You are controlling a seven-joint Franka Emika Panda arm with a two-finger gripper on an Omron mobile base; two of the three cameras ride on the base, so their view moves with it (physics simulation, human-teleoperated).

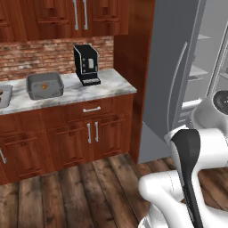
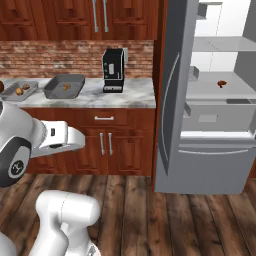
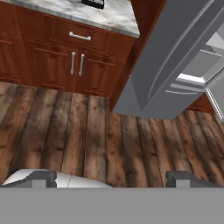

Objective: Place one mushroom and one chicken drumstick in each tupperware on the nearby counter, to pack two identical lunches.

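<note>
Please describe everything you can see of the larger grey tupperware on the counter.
The larger grey tupperware is a deep rectangular tray with rounded corners and a raised rim, lidless, looking like matte plastic. It sits flat on the marble counter, left of the black coffee machine and right of the smaller tray. One small brownish item lies inside; what it is cannot be told.

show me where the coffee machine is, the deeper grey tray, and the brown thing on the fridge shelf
coffee machine (image 2: 113, 70): right base view, middle of its black front.
deeper grey tray (image 2: 64, 86): right base view, its near wall.
brown item on the fridge shelf (image 2: 221, 83): right base view, its middle; too small to identify.
</note>
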